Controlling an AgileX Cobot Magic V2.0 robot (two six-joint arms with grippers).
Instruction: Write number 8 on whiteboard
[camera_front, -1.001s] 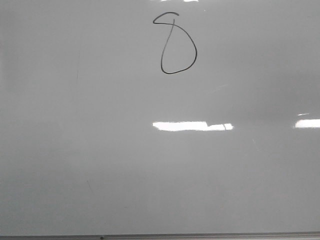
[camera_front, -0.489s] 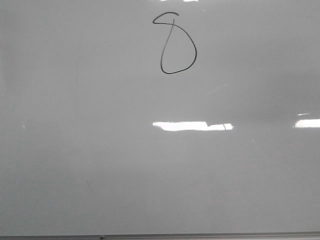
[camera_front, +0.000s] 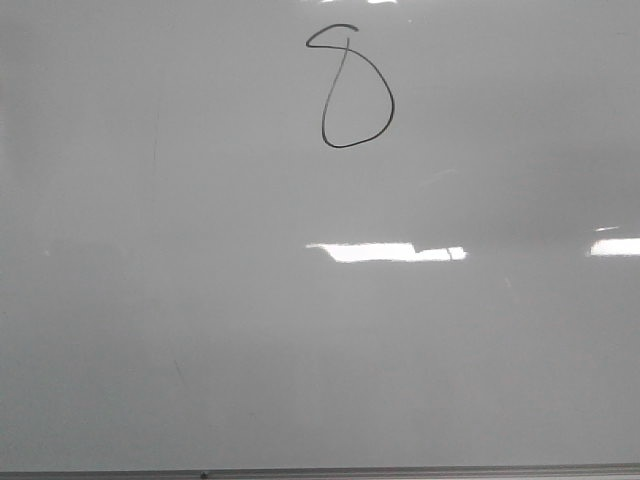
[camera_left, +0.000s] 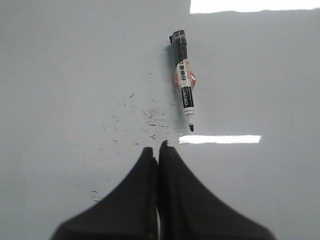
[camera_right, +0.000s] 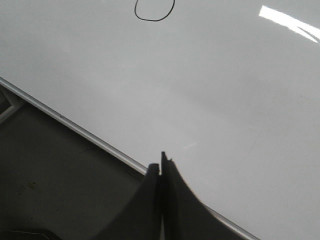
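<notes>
The number 8 (camera_front: 352, 90) is a thin black marker figure near the top middle of the whiteboard (camera_front: 200, 300); its lower loop also shows in the right wrist view (camera_right: 154, 12). A marker pen (camera_left: 184, 85) with a black cap end and bare tip lies flat on the board in the left wrist view, just beyond my left gripper (camera_left: 157, 150), which is shut and empty. My right gripper (camera_right: 161, 167) is shut and empty, over the board's framed edge (camera_right: 75, 127). Neither gripper shows in the front view.
Small black ink specks (camera_left: 145, 117) are scattered on the board beside the marker's tip. A dark surface (camera_right: 50, 190) lies beyond the board's frame in the right wrist view. Bright light reflections (camera_front: 385, 252) cross the board.
</notes>
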